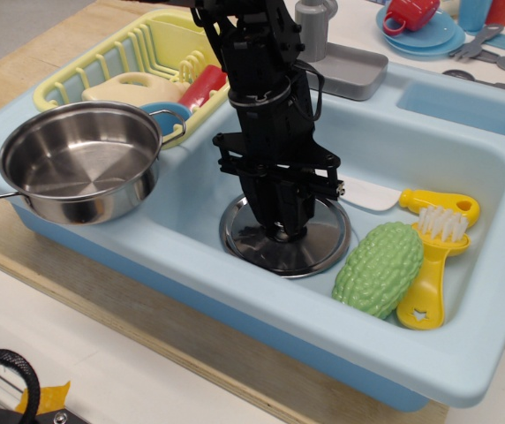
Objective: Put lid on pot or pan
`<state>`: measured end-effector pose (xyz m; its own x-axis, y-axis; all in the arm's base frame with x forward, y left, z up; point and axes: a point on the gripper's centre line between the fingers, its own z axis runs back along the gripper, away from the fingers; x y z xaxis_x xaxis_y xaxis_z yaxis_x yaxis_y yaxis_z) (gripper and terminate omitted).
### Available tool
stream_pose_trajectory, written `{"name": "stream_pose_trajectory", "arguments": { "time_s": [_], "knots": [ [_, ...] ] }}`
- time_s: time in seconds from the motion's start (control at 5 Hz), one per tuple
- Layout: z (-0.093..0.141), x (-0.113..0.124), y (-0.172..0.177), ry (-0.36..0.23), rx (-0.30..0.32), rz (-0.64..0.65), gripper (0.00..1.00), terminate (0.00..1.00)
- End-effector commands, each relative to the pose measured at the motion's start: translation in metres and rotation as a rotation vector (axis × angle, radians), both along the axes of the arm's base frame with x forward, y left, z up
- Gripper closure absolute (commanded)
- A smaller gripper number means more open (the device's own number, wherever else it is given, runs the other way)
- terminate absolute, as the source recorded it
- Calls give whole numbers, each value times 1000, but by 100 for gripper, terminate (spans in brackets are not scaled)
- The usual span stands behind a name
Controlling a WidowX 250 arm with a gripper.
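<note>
Lid, flat round shiny steel disc [310, 250], lies under the black end effector [282, 231].
End effector fingers pinch its central knob; shiny steel pot [80, 161] sits well left.

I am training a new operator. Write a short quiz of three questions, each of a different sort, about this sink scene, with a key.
1. True or false: the lid already sits on the pot.
2. Where does the lid lie? A) in the yellow rack B) on the sink floor C) on the wooden counter
3. Fill in: the gripper is closed on the lid's ____.

Key:
1. False; the pot stands open on the sink's left rim.
2. B
3. knob; the fingers cover it at the lid's centre.
</note>
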<state>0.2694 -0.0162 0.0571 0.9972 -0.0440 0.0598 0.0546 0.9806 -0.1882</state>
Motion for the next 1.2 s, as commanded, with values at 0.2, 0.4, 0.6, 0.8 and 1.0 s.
{"name": "stream_pose_trajectory", "arguments": {
  "time_s": [0.2, 0.4, 0.6, 0.8, 1.0],
  "knots": [
    [43, 11, -6, -49, 83, -58, 100, 0],
    [73, 16, -9, -128, 102, -60, 100, 0],
    [109, 11, -12, -113, 132, -15, 100, 0],
    [133, 3, -2, -145, 158, 1, 100, 0],
    [143, -14, 28, -156, 159, 62, 100, 0]
  ]
}}
